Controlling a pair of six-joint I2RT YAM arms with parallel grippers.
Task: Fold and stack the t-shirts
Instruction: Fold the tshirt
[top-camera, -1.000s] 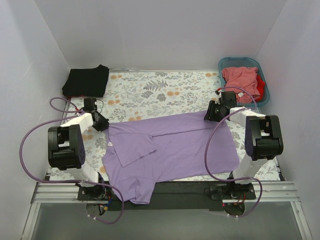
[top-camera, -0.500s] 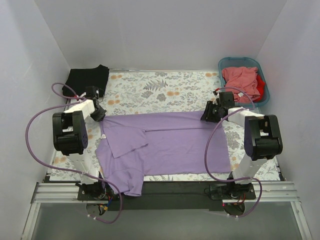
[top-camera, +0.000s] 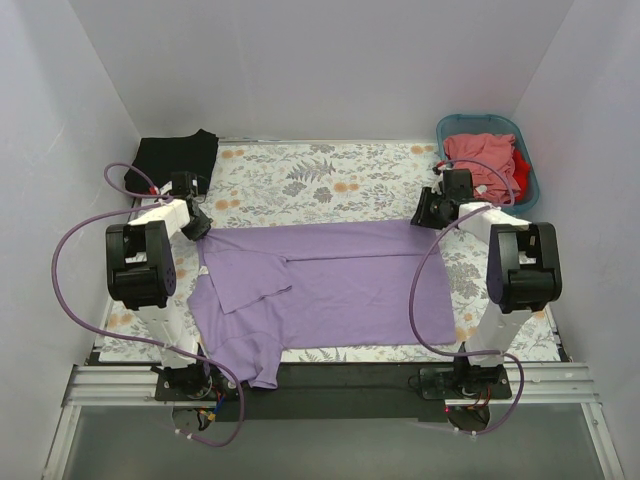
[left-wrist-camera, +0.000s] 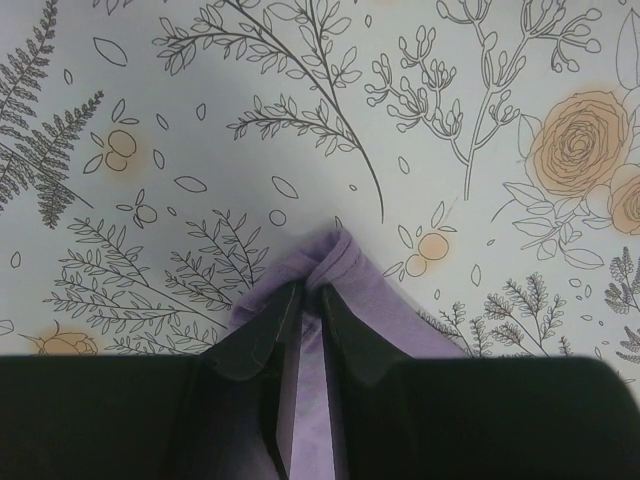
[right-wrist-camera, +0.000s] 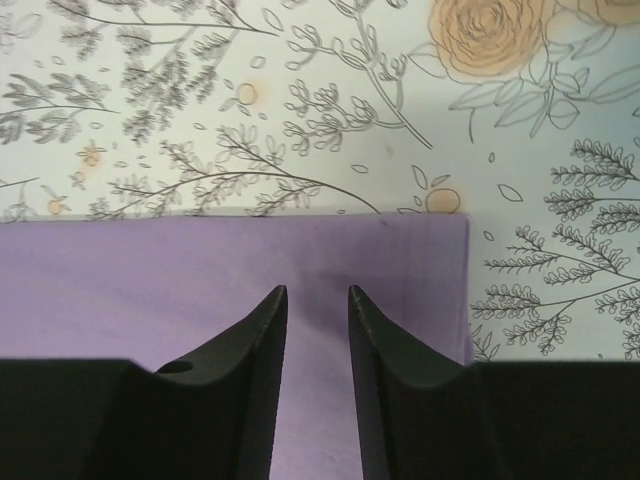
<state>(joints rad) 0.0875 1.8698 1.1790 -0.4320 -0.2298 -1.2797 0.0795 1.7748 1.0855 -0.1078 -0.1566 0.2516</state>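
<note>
Lavender t-shirt (top-camera: 340, 285) is spread flat on the surface (top-camera: 300, 185), long axis left to right. Its near-left part droops over the surface's near edge, beside the left arm's base. On the left side a sleeve is folded in over the body, with a diagonal edge showing. The rest of the body lies smooth, and the right edge runs straight, close to the right arm.

Left end effector (top-camera: 198, 224) is at the shirt's far-left corner. Wrist view: fingers (left-wrist-camera: 255, 340) nearly together, clamped on a small bunch of lavender fabric that puckers up around the tips. The surface's floral print shows beyond it.

Right end effector (top-camera: 424, 212) is at the shirt's far-right corner. Wrist view: fingers (right-wrist-camera: 240, 350) apart, over the fabric just inside the corner, nothing pinched. The cloth under them is flat, and its far and right edges meet in a clean square corner. Cannot tell whether the tips touch the cloth.

Far-left corner of the surface: black t-shirt (top-camera: 172, 158), folded, well apart from the lavender one.

Far-right corner: teal basket (top-camera: 476, 119) with a salmon-pink t-shirt (top-camera: 480, 160) crumpled inside. A red t-shirt (top-camera: 522, 168) shows at the pink one's right side. The basket is near the right end effector, not touching it.
</note>
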